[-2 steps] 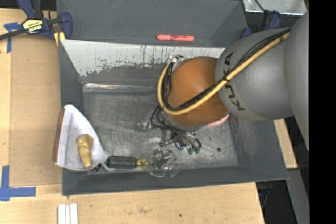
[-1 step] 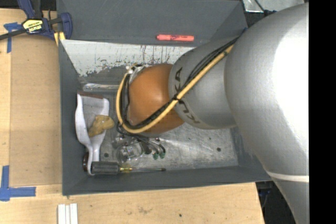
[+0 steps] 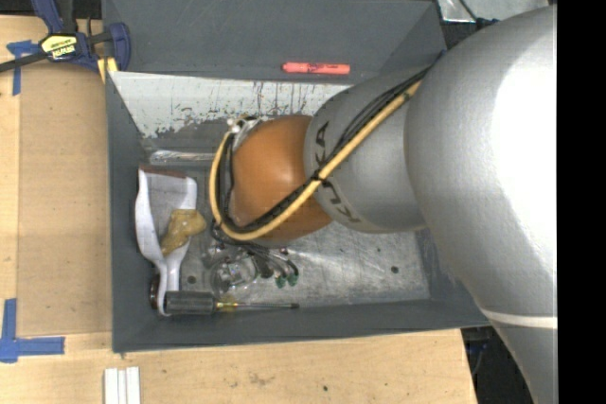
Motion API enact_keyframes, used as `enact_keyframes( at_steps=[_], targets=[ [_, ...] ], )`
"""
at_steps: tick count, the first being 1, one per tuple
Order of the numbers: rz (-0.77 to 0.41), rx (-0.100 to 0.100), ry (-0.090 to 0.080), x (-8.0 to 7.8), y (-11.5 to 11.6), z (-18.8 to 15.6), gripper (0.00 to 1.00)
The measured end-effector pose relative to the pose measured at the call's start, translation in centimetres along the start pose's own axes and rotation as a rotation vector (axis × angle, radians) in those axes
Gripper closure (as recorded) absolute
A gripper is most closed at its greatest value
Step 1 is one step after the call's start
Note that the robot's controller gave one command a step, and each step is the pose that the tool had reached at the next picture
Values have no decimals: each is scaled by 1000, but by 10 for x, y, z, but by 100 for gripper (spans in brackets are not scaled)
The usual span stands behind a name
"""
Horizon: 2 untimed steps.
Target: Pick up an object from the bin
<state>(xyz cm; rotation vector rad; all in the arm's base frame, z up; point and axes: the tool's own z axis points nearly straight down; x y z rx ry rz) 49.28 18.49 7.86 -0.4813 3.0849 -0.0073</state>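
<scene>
The black-handled screwdriver (image 3: 189,303) lies flat along the near wall of the bin (image 3: 284,326), towards its left corner, just in front of the gripper (image 3: 237,268), whose grip I cannot tell, with a tan lump (image 3: 185,227) and a white wrapper (image 3: 150,208) behind.

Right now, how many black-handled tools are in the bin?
1. The black-handled tool lies along the lower wall of the bin, at the left. The arm covers much of the floor, so more may be hidden.
</scene>
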Motion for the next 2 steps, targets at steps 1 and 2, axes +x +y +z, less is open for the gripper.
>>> enact_keyframes(
  at_steps=[1, 2],
  targets=[
    [0, -1, 3, 1, 0, -4, 100],
    [1, -5, 15, 3, 1, -23, 100]
  ],
)
